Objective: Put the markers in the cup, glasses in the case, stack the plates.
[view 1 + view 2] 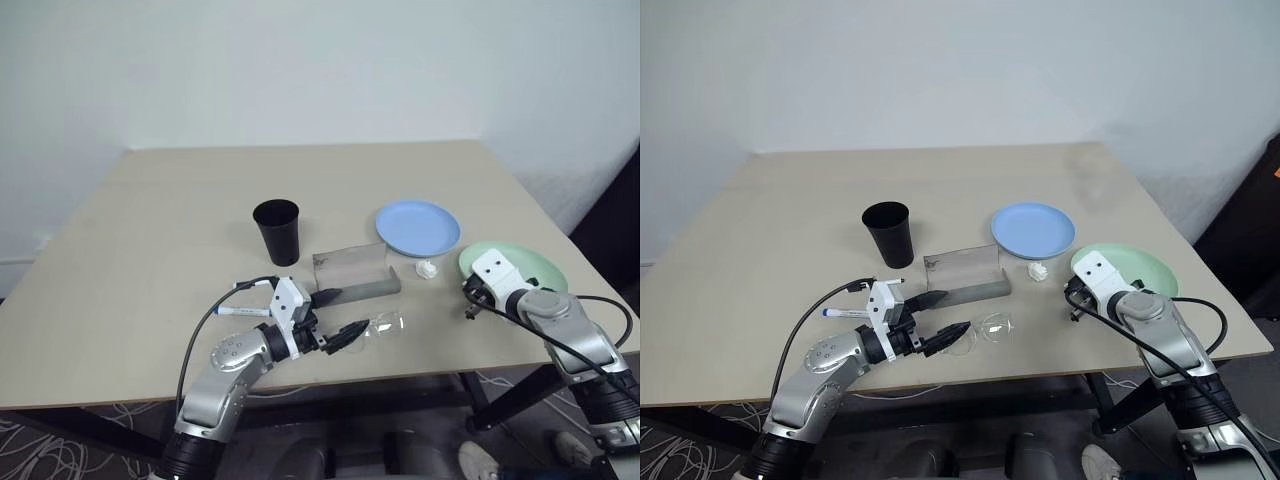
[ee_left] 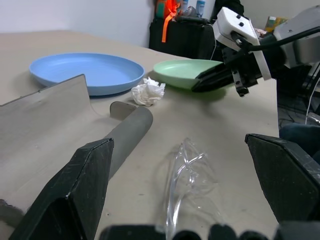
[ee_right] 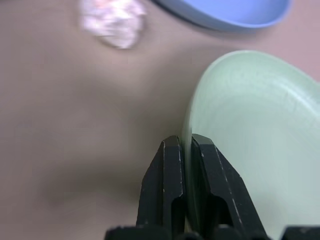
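A: Right claw (image 3: 186, 145) is clamped on the rim of the mint green plate (image 1: 530, 265), one finger above the edge and one under it. That plate is at the right side of the worktop (image 1: 150, 250).

B: And the left claw (image 1: 337, 316)?

A: Spread wide, holding nothing, pointing across the worktop. The glasses (image 1: 385, 325) lie on the worktop right between its two fingers, clear frame, near the front edge.

B: Count the plates for me.

A: Two. The mint green one in the right claw's grip, and one light blue plate (image 1: 418, 227) sitting flat just behind it and to its left. They are apart, not stacked.

B: Anything between them?

A: One small white crumpled lump (image 1: 427, 269), on the worktop in front of the blue plate and beside the green one.

B: The case?

A: One grey case (image 1: 355, 275), lid standing open, in the middle of the worktop, just behind the glasses. Nothing of the glasses is in it.

B: Cup and markers?

A: One black cup (image 1: 277, 231), upright, behind and left of the case. I count one marker (image 1: 240, 311) for sure, blue cap, lying flat beside the left arm; another may be behind the wrist, I can't tell.
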Controlling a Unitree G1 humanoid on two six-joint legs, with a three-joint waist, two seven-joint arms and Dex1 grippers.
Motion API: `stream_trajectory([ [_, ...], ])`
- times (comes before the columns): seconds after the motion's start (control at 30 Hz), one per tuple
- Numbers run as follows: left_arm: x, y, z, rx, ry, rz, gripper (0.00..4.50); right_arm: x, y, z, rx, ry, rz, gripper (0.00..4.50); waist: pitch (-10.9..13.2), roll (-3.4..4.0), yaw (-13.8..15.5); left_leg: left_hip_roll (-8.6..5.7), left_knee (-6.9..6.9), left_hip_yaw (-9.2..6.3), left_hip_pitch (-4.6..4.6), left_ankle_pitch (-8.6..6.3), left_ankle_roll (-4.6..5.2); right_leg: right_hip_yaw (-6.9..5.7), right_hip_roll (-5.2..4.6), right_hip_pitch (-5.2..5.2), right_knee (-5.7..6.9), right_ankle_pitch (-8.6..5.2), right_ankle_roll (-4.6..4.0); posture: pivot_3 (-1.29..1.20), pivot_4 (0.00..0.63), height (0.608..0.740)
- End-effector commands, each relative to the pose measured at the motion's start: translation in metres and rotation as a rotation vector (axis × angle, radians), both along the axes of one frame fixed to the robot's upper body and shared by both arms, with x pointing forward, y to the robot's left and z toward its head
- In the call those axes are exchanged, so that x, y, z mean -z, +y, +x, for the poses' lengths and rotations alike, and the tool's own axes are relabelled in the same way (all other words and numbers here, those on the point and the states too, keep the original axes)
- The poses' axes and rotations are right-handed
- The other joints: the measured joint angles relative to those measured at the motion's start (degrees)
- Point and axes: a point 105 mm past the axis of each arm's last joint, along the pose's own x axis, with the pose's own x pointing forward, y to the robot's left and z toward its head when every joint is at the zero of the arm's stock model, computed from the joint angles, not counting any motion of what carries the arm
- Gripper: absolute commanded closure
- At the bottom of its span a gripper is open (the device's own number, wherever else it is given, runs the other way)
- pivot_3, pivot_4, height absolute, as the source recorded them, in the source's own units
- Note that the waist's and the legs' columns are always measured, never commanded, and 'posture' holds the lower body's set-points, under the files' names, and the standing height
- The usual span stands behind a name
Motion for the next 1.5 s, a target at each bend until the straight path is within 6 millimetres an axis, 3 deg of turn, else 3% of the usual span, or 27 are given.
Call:
stream_trajectory([
  [0.03, -0.012, -0.003, 0.004, 0.007, -0.06, -0.008, 0.0, -0.03, -0.011, 0.018, 0.005, -0.127, -0.053, 4.36, 0.0, 0.01, 0.0, -0.04, 0.0, 0.01, 0.0, -0.04, 0.06, 0.06, 0.0, -0.01, 0.01, 0.05, -0.02, 0.0, 0.0, 0.728],
  [0.17, -0.012, -0.002, 0.004, 0.005, -0.061, -0.006, 0.0, -0.051, -0.017, 0.036, 0.01, -0.209, -0.084, 4.36, 0.0, 0.01, -0.2, -0.14, 0.0, 0.07, 0.0, -0.14, 0.17, 0.21, -0.01, -0.03, 0.0, 0.29, -0.03, 0.0, 0.0, 0.728],
  [0.37, -0.014, -0.002, 0.008, -0.011, -0.079, -0.008, 0.0, -0.067, 0.0, 0.059, -0.083, -0.306, -0.101, 4.36, 0.0, 0.0, -0.5, -0.19, -0.03, 0.01, 0.02, -0.15, 0.19, 0.23, 0.0, -0.03, 0.0, 0.46, -0.16, 0.0, 0.0, 0.728],
  [0.5, -0.015, 0.0, 0.01, -0.016, -0.085, -0.008, 0.0, -0.075, 0.035, 0.074, -0.254, -0.355, -0.054, 4.36, 0.0, 0.02, -0.8, -0.3, -0.05, -0.06, 0.05, -0.15, 0.19, 0.31, 0.0, -0.01, -0.01, 0.83, -0.17, 0.0, 0.0, 0.728],
  [0.7, -0.017, 0.003, 0.014, -0.028, -0.097, -0.002, 0.0, -0.069, 0.076, 0.089, -0.434, -0.332, -0.025, 4.36, 0.0, 0.05, -1.2, -0.35, -0.04, -0.06, 0.13, -0.14, 0.2, 0.36, 0.01, 0.03, 0.0, 0.99, -0.27, 0.0, 0.0, 0.728],
  [0.93, -0.015, 0.008, 0.015, -0.057, -0.103, 0.004, 0.0, -0.069, 0.1, 0.101, -0.499, -0.325, 0.014, 4.36, 0.0, 0.09, -1.1, -0.45, -0.11, -0.28, 0.14, -0.14, 0.17, 0.37, 0.0, 0.02, 0.05, 1.14, -0.46, 0.0, 0.0, 0.728],
  [0.97, -0.013, 0.009, 0.014, -0.064, -0.103, 0.006, 0.0, -0.07, 0.103, 0.102, -0.506, -0.322, 0.034, 3.88, 0.0, 0.1, -1.1, -0.47, -0.12, -0.28, 0.15, -0.14, 0.17, 0.38, 0.0, 0.02, 0.06, 1.15, -0.47, 0.0, 0.0, 0.728],
  [1.07, -0.011, 0.011, 0.014, -0.074, -0.104, 0.007, 0.0, -0.074, 0.108, 0.102, -0.519, -0.324, 0.068, 3.08, 0.0, 0.14, -1.2, -0.49, -0.17, -0.3, 0.16, -0.16, 0.13, 0.39, -0.01, 0.0, 0.07, 1.18, -0.51, 0.0, 0.0, 0.728],
  [1.33, -0.006, 0.012, 0.014, -0.082, -0.105, 0.01, 0.0, -0.086, 0.106, 0.101, -0.516, -0.372, 0.149, 0.25, 0.0, 0.26, -1.2, -0.48, -0.2, -0.32, 0.25, -0.17, 0.08, 0.38, 0.0, 0.01, 0.14, 1.19, -0.52, 0.0, 0.0, 0.728],
  [1.5, -0.006, 0.012, 0.013, -0.082, -0.111, 0.014, 0.0, -0.084, 0.095, 0.089, -0.521, -0.286, 0.26, 0.25, -0.1, 0.28, -1.0, -0.48, -0.19, -0.33, 0.28, -0.17, 0.08, 0.38, 0.0, 0.03, 0.17, 1.2, -0.53, 0.0, 0.0, 0.728],
])
